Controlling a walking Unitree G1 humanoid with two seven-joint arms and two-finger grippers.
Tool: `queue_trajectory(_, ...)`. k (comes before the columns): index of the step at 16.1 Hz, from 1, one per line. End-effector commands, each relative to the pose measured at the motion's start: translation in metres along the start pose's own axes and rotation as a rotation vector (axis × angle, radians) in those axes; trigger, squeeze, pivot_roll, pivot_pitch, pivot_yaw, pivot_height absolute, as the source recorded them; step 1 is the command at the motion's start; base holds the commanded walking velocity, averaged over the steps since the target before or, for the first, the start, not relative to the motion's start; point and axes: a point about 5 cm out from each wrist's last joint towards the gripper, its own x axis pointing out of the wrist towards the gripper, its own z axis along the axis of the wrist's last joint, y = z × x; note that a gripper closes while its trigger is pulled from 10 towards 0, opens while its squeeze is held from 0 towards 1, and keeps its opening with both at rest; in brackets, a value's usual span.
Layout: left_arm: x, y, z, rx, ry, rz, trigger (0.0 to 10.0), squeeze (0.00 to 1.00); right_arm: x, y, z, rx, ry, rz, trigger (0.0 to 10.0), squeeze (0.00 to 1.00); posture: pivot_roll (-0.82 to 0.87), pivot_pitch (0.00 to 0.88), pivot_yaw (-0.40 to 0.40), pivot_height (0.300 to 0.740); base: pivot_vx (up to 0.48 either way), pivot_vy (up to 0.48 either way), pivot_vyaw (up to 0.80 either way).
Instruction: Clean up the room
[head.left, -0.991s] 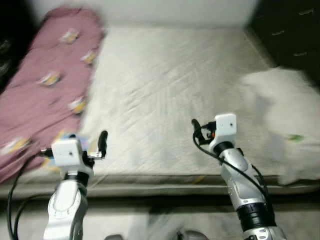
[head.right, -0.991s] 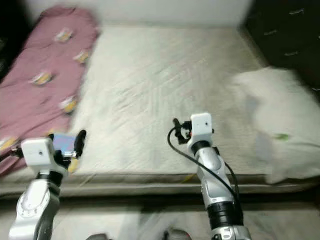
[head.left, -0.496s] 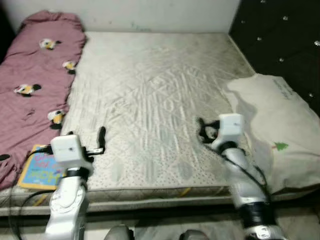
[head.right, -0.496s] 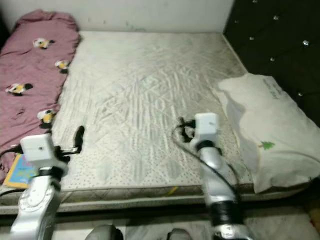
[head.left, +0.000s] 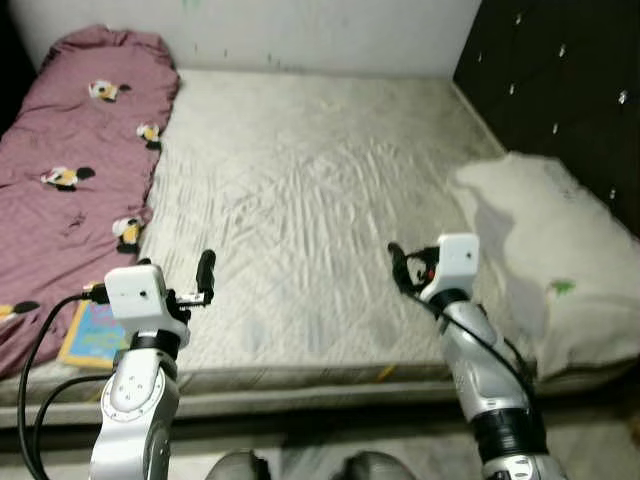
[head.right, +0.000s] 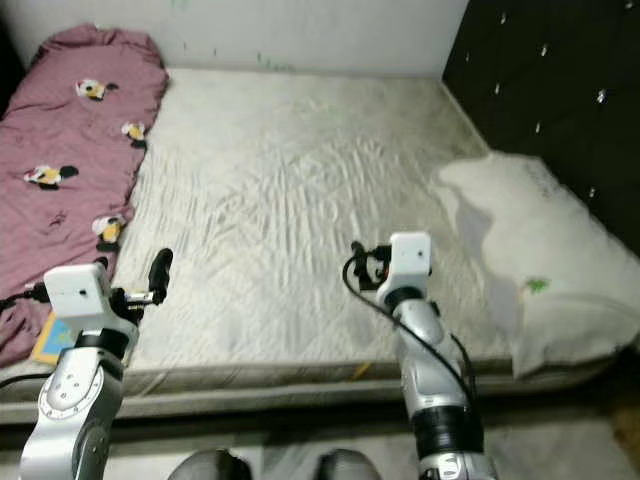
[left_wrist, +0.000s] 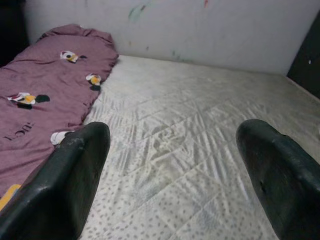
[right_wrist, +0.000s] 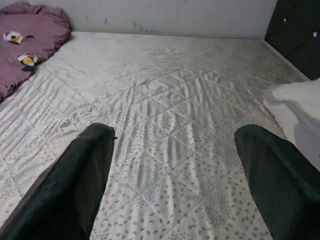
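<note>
A white quilted mattress (head.left: 300, 200) lies before me. Along its left side is a maroon blanket (head.left: 70, 170) with cartoon prints. A white pillow (head.left: 550, 250) with a small green mark rests at the right. A colourful book (head.left: 92, 335) lies at the front left edge, beside the blanket. My left gripper (head.left: 205, 275) hovers open over the mattress's front left part, its fingers (left_wrist: 75, 170) wide apart and holding nothing. Over the front right part my right gripper (head.left: 397, 267) is open too, near the pillow, with its fingers (right_wrist: 80, 175) spread and nothing between them.
A black tufted headboard (head.left: 560, 80) stands along the right side. A pale wall (head.left: 320, 30) with small paint marks runs behind the bed. The mattress's front edge (head.left: 330, 375) lies just below both grippers, with dark floor under it.
The whole picture has shifted and sharpened, so the camera moved. Both arms keep about the same raised pose, with the grippers open throughout.
</note>
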Motion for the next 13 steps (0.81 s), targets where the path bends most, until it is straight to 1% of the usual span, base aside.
queue_trajectory(1, 0.0003, -0.0049, -0.002, -0.006, 0.015, -0.01, 10.0, 0.0, -0.0022, -0.0071, -0.0018, 0.003, 0.015, -0.018, 10.0, 0.0, 0.03, 0.058, -0.038, 0.74, 0.0, 0.48, 0.0)
queue_trajectory(8, 0.0025, -0.004, 0.0004, -0.004, 0.008, -0.005, 10.0, 0.0, -0.0008, -0.0061, -0.004, 0.0, 0.034, -0.009, 10.0, 0.0, 0.03, 0.061, -0.04, 0.74, 0.0, 0.48, 0.0)
queue_trajectory(9, 0.0026, -0.0047, 0.001, -0.004, 0.005, -0.005, 10.0, 0.0, -0.0008, -0.006, -0.0042, 0.0, 0.035, -0.008, 10.0, 0.0, 0.03, 0.062, -0.041, 0.74, 0.0, 0.48, -0.64)
queue_trajectory(13, 0.0029, -0.0055, 0.0016, -0.002, 0.003, -0.006, 10.0, 0.0, -0.0004, -0.0041, -0.0056, 0.005, 0.045, 0.003, 10.0, 0.0, 0.03, 0.062, -0.041, 0.74, 0.0, 0.48, 0.0)
